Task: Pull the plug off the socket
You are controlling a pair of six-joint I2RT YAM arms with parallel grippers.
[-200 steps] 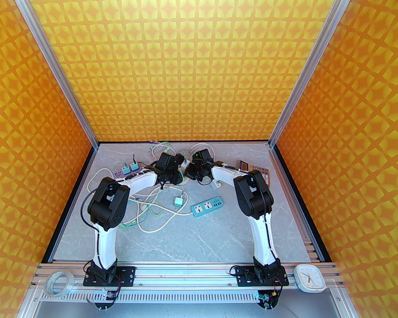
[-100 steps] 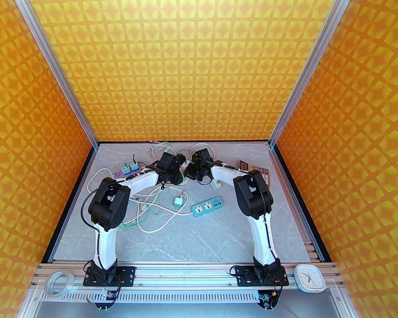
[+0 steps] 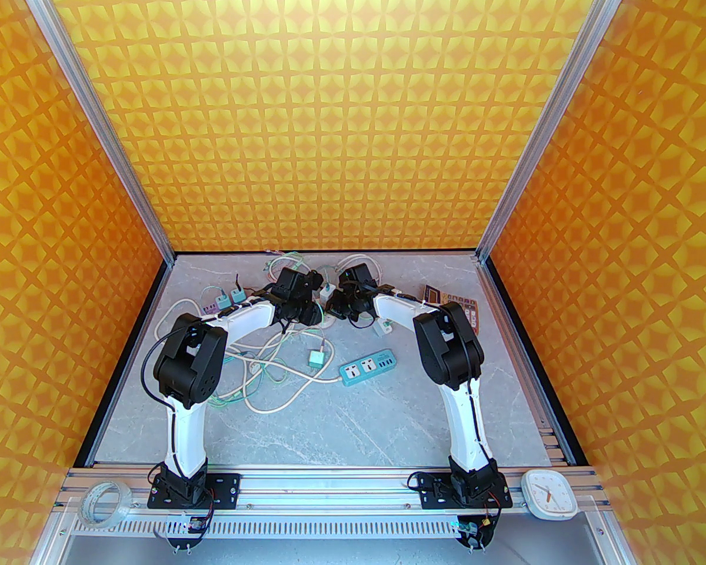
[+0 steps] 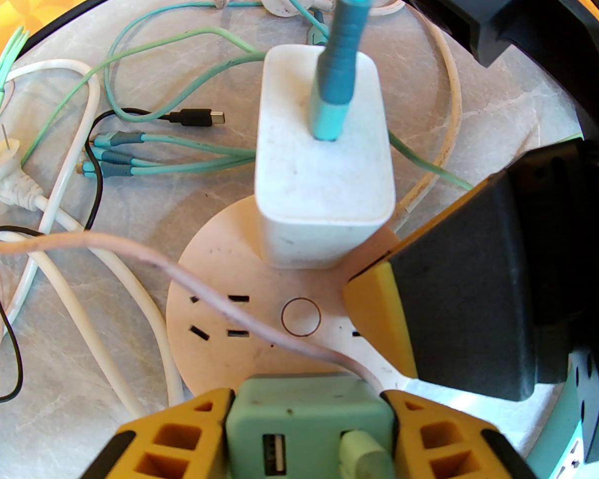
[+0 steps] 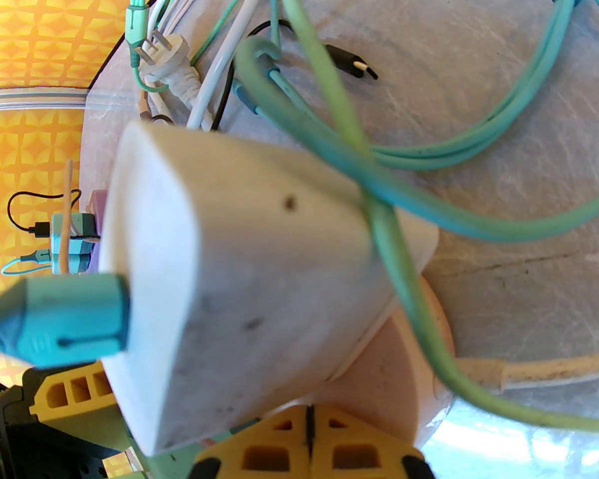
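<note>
left wrist: left gripper (image 4: 307, 401) partly open, its fingers clamped on both sides of the green plug (image 4: 299, 419); plug is at near edge of round socket (image 4: 214, 262); white charger (image 4: 324, 177) stands plugged in behind | right wrist: right gripper (image 5: 309, 419) fully closed, holds nothing; tips against socket rim | top external: both arms reach to far middle of desk (image 3: 359, 427); blue power strip (image 3: 368, 368) lies apart

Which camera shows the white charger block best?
The left wrist view: the white charger stands whole on the round socket, with the teal cable in its top. The right wrist view is too close and blurry. The top external view shows it tiny and far away.
</note>
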